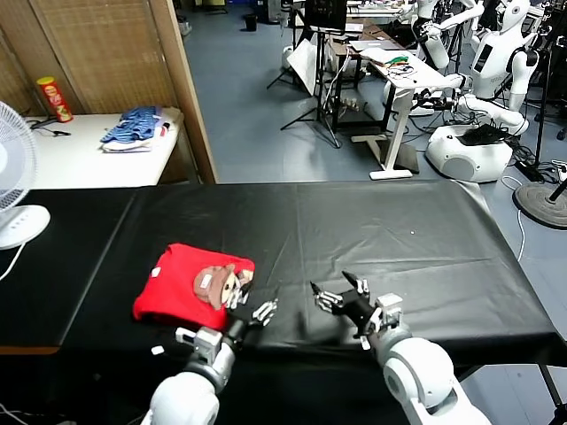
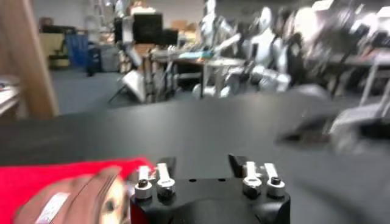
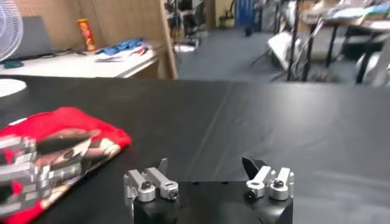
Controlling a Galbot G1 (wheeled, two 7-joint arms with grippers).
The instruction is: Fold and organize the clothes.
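The clothes, a bright red T-shirt point(image 1: 182, 288) with a brown cartoon print, lie folded in a compact rectangle on the black-covered table point(image 1: 381, 230), front left. My left gripper point(image 1: 255, 306) hovers at the shirt's near right corner, open with nothing between its fingers; in the left wrist view the gripper point(image 2: 201, 162) has the red T-shirt point(image 2: 55, 176) beside one finger. My right gripper point(image 1: 331, 285) stands open and empty over bare table to the right of the shirt. In the right wrist view the gripper point(image 3: 206, 163) faces the table, with the T-shirt point(image 3: 67, 125) off to one side.
A white fan point(image 1: 13, 181) stands at the table's left edge. Behind it, a white side table point(image 1: 80, 155) holds a blue-and-white cloth pile point(image 1: 133, 127) and a tall can point(image 1: 55, 97). A wooden partition point(image 1: 182, 80) rises behind; other robots point(image 1: 483, 97) stand far right.
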